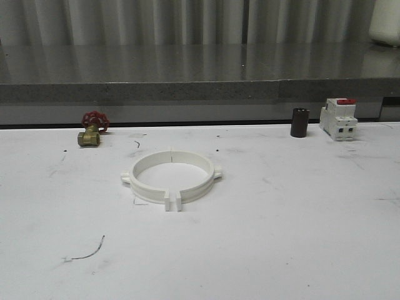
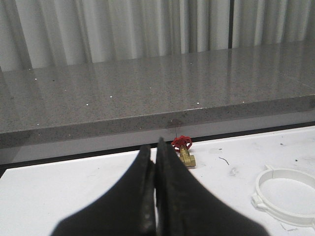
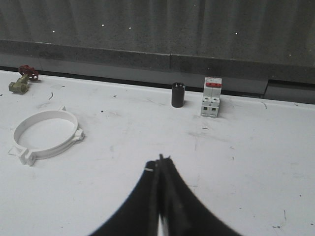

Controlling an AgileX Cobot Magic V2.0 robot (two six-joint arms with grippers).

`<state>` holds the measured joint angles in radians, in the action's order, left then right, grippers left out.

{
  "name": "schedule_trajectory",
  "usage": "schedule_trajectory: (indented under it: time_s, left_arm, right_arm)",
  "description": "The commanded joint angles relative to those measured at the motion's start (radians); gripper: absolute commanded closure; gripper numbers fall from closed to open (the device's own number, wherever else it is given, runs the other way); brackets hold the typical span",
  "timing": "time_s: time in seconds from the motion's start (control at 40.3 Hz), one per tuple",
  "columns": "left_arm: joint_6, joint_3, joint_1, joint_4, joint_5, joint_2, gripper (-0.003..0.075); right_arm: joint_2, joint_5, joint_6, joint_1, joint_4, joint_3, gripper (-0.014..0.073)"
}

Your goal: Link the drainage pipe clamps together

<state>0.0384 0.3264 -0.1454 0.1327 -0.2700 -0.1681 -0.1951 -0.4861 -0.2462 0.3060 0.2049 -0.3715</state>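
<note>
The two white drainage pipe clamps (image 1: 170,175) lie on the white table as one closed ring, their flat flanges side by side at the near edge and a thin seam at the far edge. The ring also shows in the left wrist view (image 2: 285,195) and the right wrist view (image 3: 45,132). My left gripper (image 2: 153,150) is shut with nothing in it, above the table and to the left of the ring. My right gripper (image 3: 160,160) is shut and empty too, over bare table well to the right of the ring.
A brass valve with a red handwheel (image 1: 92,129) sits at the back left. A small black cylinder (image 1: 299,122) and a white breaker with a red top (image 1: 338,118) stand at the back right. A grey stone ledge (image 1: 200,87) runs behind the table.
</note>
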Motion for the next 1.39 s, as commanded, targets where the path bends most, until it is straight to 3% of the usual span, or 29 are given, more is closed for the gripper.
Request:
schedule_trajectory:
  time_s: [0.0, 0.62, 0.744, 0.942, 1.165, 1.364]
  left_arm:
    - [0.001, 0.026, 0.001, -0.001, 0.08, -0.008, 0.0741]
    - [-0.015, 0.013, 0.009, -0.022, 0.079, 0.006, 0.0741]
    - [-0.117, -0.049, 0.047, -0.127, 0.079, 0.062, 0.0741]
    - [-0.117, -0.202, 0.133, -0.148, 0.081, 0.198, 0.0741]
    - [-0.117, -0.337, 0.164, -0.149, 0.205, 0.191, 0.0741]
    - [-0.117, -0.333, 0.164, -0.149, 0.155, 0.191, 0.0741]
  right_arm:
    - [-0.01, 0.085, 0.007, -0.003, 0.019, -0.025, 0.0656]
    - [-0.01, 0.085, 0.007, -0.003, 0.019, -0.025, 0.0656]
    - [-0.01, 0.085, 0.007, -0.003, 0.019, -0.025, 0.0656]
    - [-0.01, 0.085, 0.007, -0.003, 0.019, -0.025, 0.0656]
    - [-0.011, 0.083, 0.007, -0.003, 0.019, -0.025, 0.0656]
    - [-0.011, 0.083, 0.007, -0.003, 0.019, -0.025, 0.0656]
